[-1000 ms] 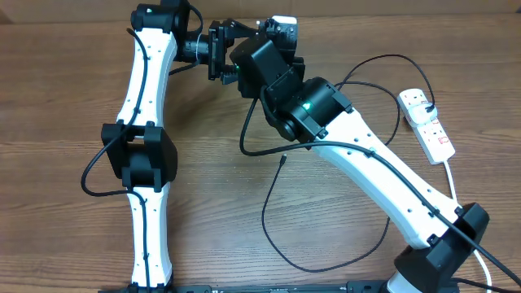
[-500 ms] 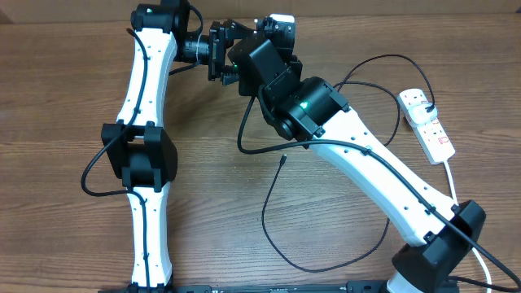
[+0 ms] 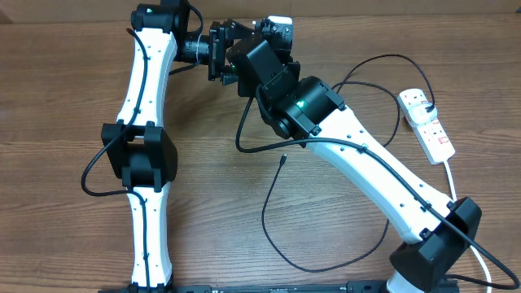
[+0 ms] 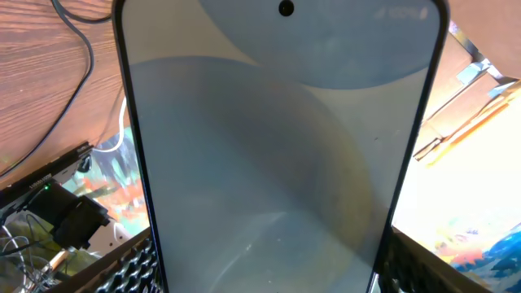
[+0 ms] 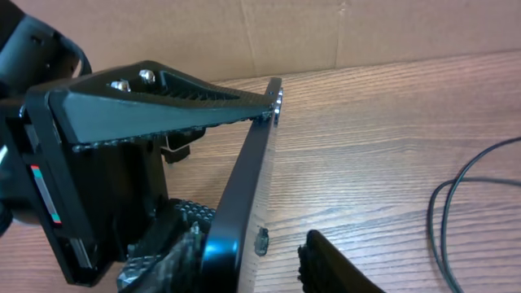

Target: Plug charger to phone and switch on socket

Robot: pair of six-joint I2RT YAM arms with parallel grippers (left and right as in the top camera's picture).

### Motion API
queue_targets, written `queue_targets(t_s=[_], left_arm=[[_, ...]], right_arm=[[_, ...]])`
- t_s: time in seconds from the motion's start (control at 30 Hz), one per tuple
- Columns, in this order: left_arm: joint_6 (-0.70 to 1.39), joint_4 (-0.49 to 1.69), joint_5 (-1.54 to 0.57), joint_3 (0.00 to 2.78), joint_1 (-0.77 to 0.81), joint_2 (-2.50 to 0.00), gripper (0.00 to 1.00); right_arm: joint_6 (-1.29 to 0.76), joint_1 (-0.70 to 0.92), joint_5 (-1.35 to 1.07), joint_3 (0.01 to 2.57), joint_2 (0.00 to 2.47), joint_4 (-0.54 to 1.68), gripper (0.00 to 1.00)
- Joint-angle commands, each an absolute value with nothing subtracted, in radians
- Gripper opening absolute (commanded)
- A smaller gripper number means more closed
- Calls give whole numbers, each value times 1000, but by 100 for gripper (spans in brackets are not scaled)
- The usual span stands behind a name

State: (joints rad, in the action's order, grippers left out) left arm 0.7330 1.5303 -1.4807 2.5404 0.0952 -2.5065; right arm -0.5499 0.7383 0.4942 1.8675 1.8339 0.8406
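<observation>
Left gripper (image 4: 273, 273) clamps phone (image 4: 277, 146); phone fills frame, both ends cut off. Right gripper (image 5: 244, 262) parted, astride phone's edge. Overhead: phone hidden under arms; charger (image 3: 282, 159) tip loose, frame centre.

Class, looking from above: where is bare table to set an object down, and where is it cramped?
Bare table lies left of the left arm, and between that arm and the charger loop. Crowded: far centre, where the left gripper holds the phone by the right gripper, and the right edge around the socket.
</observation>
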Motion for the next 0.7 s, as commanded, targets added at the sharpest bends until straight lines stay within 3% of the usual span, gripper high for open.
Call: queue_targets(t_s=[0.0,0.67], left_arm=[[710,1529,-1512,2572,99,-2498,72],[680,1529,-1515,2572,100,-2498,71]], right_arm=[[-550,733,492,1891,1843,839,34],[-554,733,469,1891,1843,839,31]])
